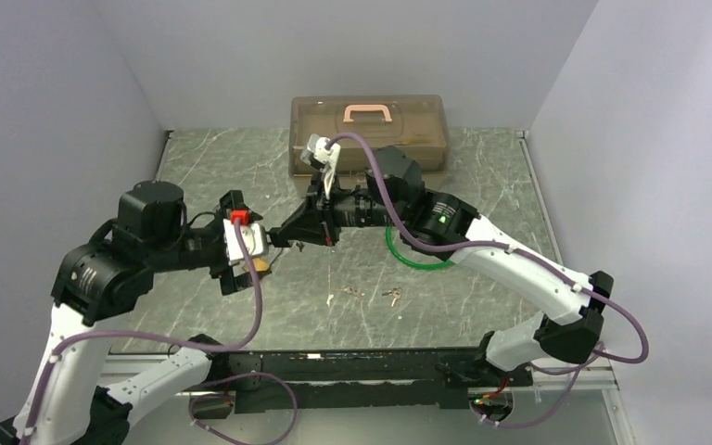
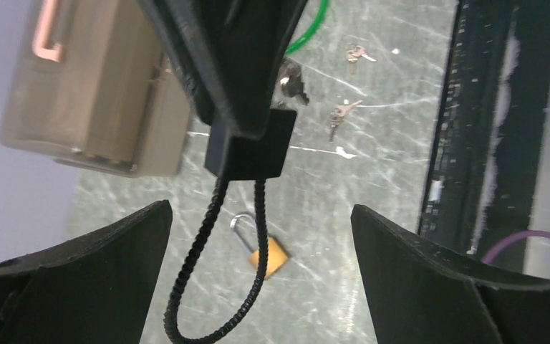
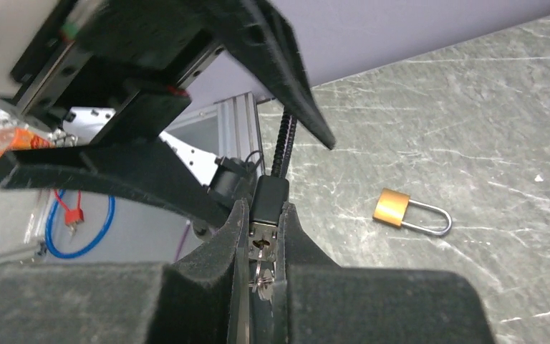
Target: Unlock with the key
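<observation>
The right gripper [image 3: 263, 222] clenched on the body of the black cable lock [image 2: 251, 147], apparently steadying it in the air for unlocking; the left gripper [image 2: 260, 211] stood wide open facing it, grasping nothing.

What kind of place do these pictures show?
Probably a robot test booth in a lab. Plain grey walls enclose the table, a left arm and a right arm are mounted at its near edge, and a brass padlock and loose keys lie on it.
</observation>
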### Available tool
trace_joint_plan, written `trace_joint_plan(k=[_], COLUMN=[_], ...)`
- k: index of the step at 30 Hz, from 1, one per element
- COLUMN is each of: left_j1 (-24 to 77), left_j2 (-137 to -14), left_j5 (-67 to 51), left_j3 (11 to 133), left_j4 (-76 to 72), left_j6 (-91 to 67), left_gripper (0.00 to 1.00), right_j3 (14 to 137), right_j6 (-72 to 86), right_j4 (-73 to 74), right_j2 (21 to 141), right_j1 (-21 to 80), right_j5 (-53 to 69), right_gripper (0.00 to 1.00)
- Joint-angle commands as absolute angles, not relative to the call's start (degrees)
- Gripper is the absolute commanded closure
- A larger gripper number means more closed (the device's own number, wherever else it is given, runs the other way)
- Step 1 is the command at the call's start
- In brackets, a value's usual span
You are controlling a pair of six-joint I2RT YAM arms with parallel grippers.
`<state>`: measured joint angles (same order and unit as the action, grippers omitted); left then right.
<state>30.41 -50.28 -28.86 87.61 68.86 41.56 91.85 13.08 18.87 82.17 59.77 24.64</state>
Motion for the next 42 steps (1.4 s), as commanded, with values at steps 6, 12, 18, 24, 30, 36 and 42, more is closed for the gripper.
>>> trace_joint_plan(k=[6, 12, 18, 24, 30, 36, 42], left_j1=[19.3, 19.2, 19.2, 19.2, 19.2, 19.2, 19.2], left_j2=[-60.2, -64.9, -64.2, -65.3, -65.0, -64.6, -62.7], left_j5=[-54.4, -64.2, -65.4, -67.0, -68.6, -68.2, -66.2], left_j3=[97.3, 98.7, 97.4, 98.2, 97.6, 97.5, 95.1], left_j4=[79.6, 90.3, 90.2, 90.1, 86.3, 85.9, 80.4], left_j6=[40.5, 48.0, 50.6, 50.5, 47.8, 47.5, 41.1], left_gripper=[0.01, 0.01, 0.07, 0.32, 0.49, 0.83, 1.00], right_j3=[94.1, 94.5, 96.4, 97.2, 98.3, 97.9, 98.4], right_j6=[3.3, 2.4, 1.6, 2.1, 3.2, 3.7, 4.3], right_j4=[23.0, 22.8, 23.3, 22.2, 21.3, 20.4, 20.6], right_j2=[78.0, 77.2, 77.5, 78.2, 79.5, 80.0, 80.6], right_j1=[61.7, 61.8, 61.7, 61.9, 62.4, 62.8, 62.8], right_j5=[26.4, 25.9, 25.9, 26.4, 27.7, 27.9, 25.9], right_gripper=[1.00, 1.00, 1.00, 1.00, 1.00, 1.00, 0.88])
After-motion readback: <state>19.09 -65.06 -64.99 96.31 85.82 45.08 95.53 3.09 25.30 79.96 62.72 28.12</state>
